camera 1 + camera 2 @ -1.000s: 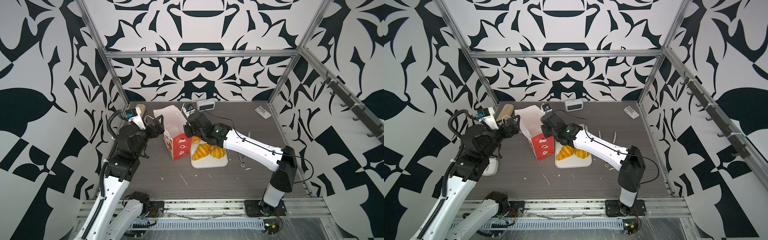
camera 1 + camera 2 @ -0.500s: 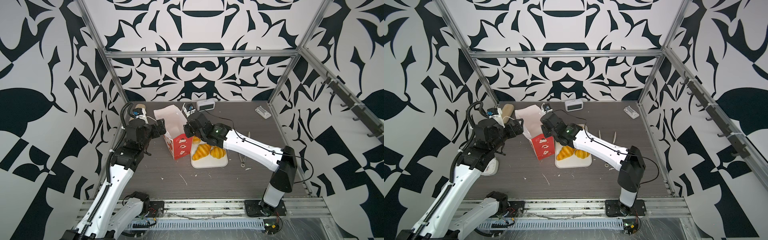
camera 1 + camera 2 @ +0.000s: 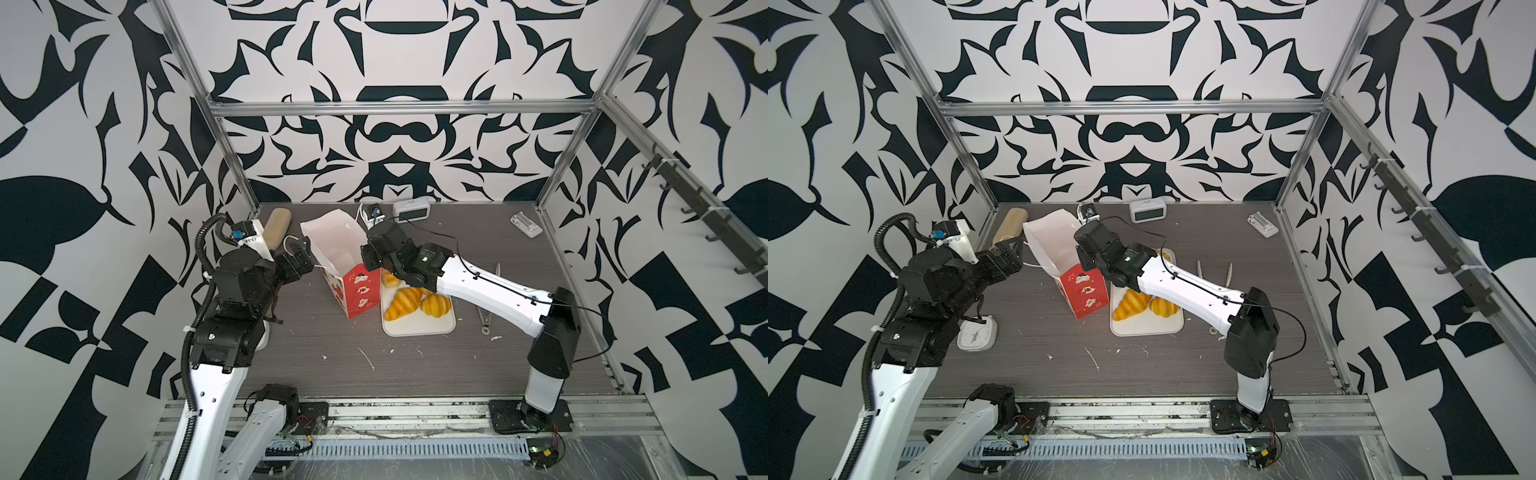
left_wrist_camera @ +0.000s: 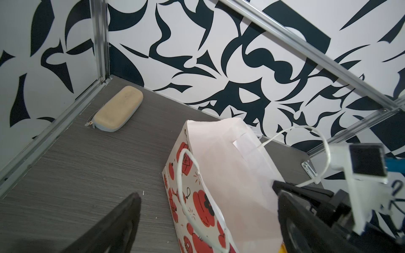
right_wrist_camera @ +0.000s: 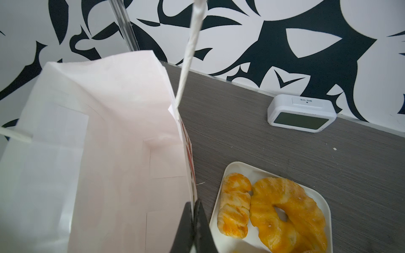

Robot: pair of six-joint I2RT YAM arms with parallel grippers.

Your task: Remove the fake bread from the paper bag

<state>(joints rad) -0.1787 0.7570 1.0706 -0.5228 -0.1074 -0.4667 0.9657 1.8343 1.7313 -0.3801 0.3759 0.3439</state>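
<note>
White arm links (image 3: 490,286), black joint housings (image 3: 555,336), ribbed black hose (image 3: 198,249), thin black cable (image 3: 478,275), green light (image 3: 424,258)

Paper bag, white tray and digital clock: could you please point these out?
paper bag (image 5: 109,153), right wrist view, white inside
white tray (image 5: 252,170), right wrist view, rim
digital clock (image 5: 299,122), right wrist view, screen

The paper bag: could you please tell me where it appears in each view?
Top view: paper bag left of the white tray.
Top view: bag likewise left of tray.
Left wrist: bag close up, printed side showing.
Right wrist: its white inside, right gripper pinching the rim.
Shared landmark: its white cord handles.
</note>
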